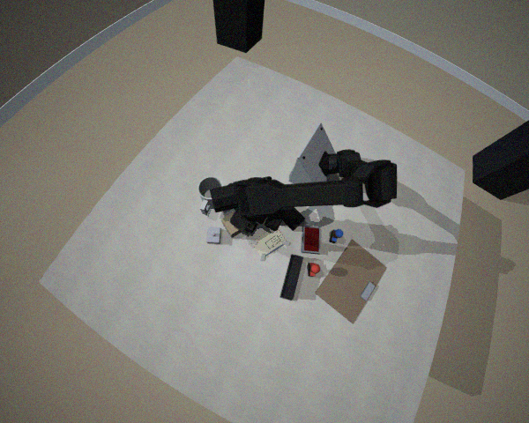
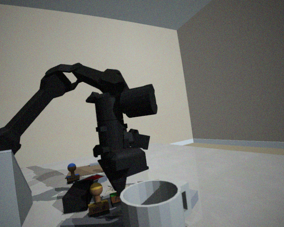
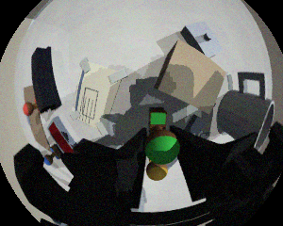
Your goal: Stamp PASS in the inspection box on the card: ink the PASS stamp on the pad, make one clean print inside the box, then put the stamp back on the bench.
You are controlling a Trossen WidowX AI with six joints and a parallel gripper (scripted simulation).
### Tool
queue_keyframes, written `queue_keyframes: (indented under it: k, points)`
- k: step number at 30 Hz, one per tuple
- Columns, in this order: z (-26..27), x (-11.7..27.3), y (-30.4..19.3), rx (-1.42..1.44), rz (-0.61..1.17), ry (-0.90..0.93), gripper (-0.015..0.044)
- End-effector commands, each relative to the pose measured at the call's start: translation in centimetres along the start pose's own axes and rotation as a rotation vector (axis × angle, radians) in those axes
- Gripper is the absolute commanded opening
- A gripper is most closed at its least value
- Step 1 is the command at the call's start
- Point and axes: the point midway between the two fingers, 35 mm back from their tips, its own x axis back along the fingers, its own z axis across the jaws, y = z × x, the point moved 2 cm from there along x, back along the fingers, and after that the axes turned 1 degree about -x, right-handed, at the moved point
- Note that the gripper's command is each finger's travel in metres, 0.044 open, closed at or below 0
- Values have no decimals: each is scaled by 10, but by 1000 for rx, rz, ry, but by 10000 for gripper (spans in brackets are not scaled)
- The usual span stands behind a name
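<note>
My gripper [image 2: 118, 192] [image 3: 158, 130] points down and is shut on the green-knobbed stamp [image 2: 115, 199] [image 3: 162, 148]. The stamp stands upright at bench level; its lettering is mostly hidden. A yellow-topped stamp marked HOLD [image 2: 98, 207] [image 3: 157, 172] stands close beside it. The cream card [image 1: 261, 248] [image 3: 103, 75], with a ruled outline on it, lies off to one side, held by tabs. The red ink pad [image 1: 311, 239] [image 2: 95, 177] [image 3: 60, 137] lies open beyond the card. A blue-topped stamp [image 1: 338, 233] [image 2: 71, 167] [image 3: 48, 160] and a red-topped stamp [image 1: 314, 268] [image 3: 27, 109] stand near the pad.
A mug [image 1: 209, 187] [image 2: 149, 212] [image 3: 238, 113] stands close to the gripper. A tan block [image 3: 191, 66] and a small pale box [image 1: 213, 235] [image 3: 205, 42] are nearby. A long black block [image 1: 292, 278] [image 3: 44, 80] and a brown board [image 1: 349, 295] lie past the card.
</note>
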Motion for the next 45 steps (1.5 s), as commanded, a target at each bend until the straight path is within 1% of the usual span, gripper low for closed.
queue_keyframes:
  k: [1,45]
  points:
    - [-1,2,0,5,3,-5,0]
    - [-1,24,1,5,3,-10,0]
